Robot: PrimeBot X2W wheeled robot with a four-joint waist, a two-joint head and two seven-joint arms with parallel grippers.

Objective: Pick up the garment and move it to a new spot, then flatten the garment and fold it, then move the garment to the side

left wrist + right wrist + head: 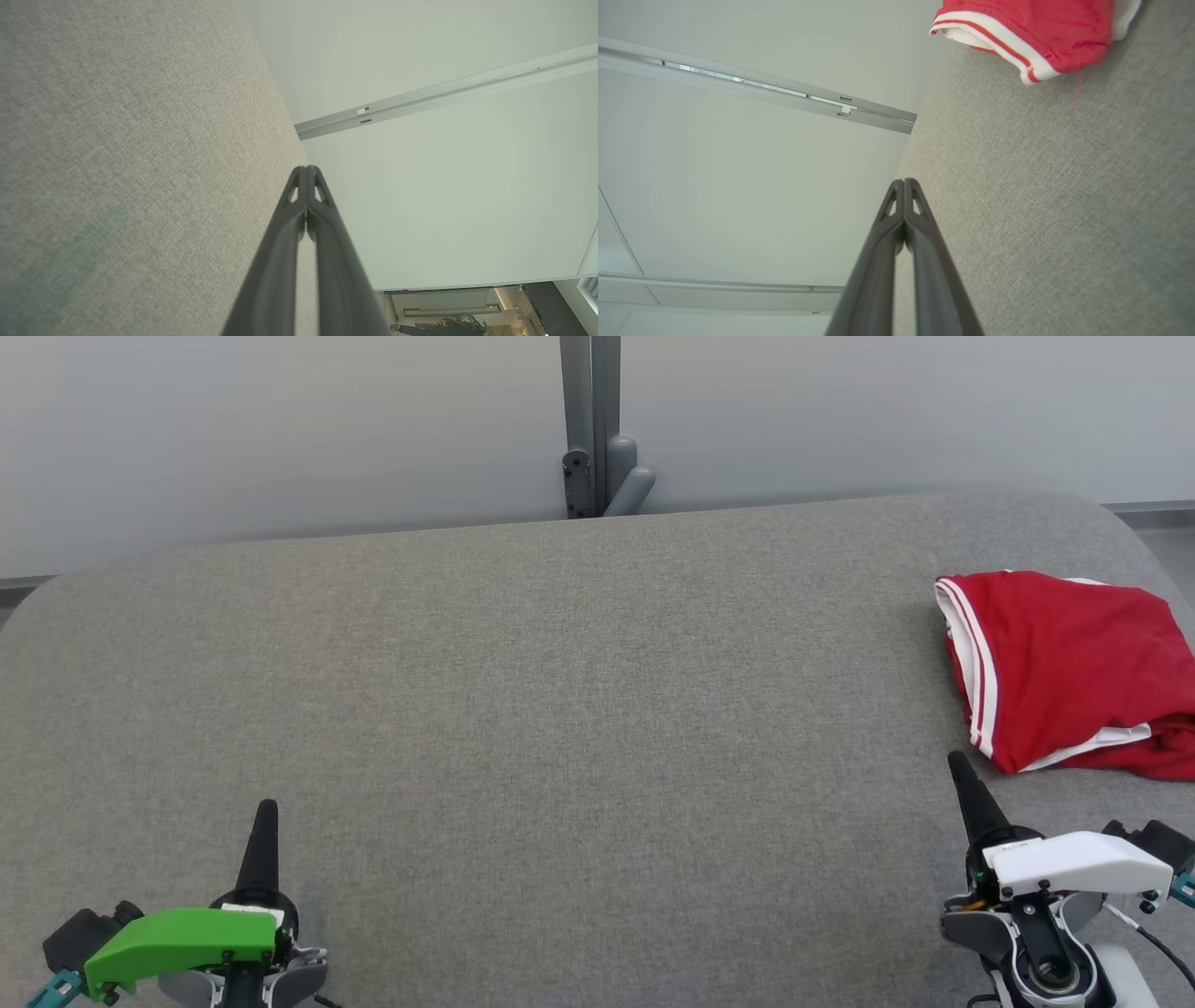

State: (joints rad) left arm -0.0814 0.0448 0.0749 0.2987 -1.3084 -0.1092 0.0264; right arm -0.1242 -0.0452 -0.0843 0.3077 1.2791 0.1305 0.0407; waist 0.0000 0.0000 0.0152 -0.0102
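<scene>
Red garment (1064, 672) lies folded at the right of the grey worktop (560, 709); your left tool (268, 810) and right tool (958, 763) rest closed, holding nothing.

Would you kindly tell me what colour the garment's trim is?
White with a thin red stripe, on the red garment; clearest in the right wrist view.

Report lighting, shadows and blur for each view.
Head view: soft even light, no glare; the folded red garment with white trim is sharp, cropped at the right edge. Left wrist view: dark left gripper slightly blurred near the lens. Right wrist view: dark right gripper likewise; garment sharp.
</scene>
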